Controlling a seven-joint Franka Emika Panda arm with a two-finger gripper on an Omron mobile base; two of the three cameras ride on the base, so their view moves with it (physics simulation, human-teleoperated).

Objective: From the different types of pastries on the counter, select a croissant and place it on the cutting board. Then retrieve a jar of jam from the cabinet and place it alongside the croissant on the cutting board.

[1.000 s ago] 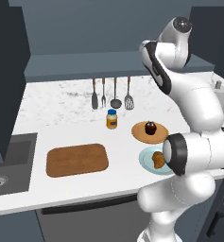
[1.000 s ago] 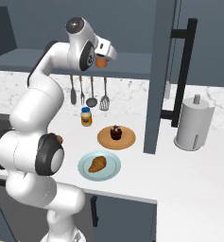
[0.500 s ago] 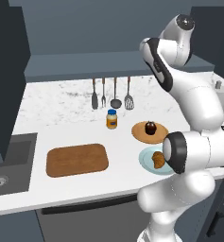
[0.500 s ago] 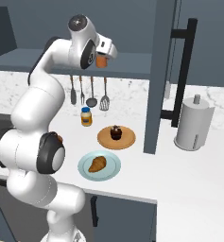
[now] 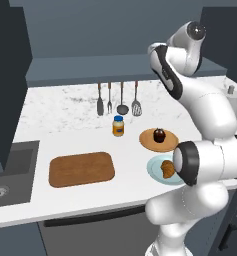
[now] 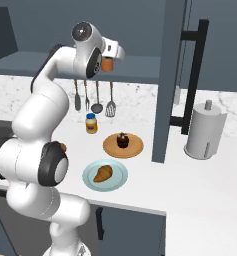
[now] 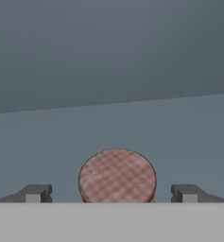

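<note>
Up at the cabinet ledge [image 6: 140, 70], the gripper [image 7: 111, 193] stands wide open, its two fingertips well apart on either side of the jar of jam [image 7: 117, 177] — not touching it; the jar stands upright on the ledge, its round lid toward the hand camera, orange-red in the right base view. Down on the counter [image 5: 65, 115], the croissant [image 5: 168, 168] lies on a pale blue plate [image 5: 155, 170], its long axis running roughly toward the front edge; the cutting board [image 5: 81, 169] lies well to its left, long side along that edge.

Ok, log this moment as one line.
tool: open, straddling jam jar | croissant: on blue plate | cutting board: bare
</note>
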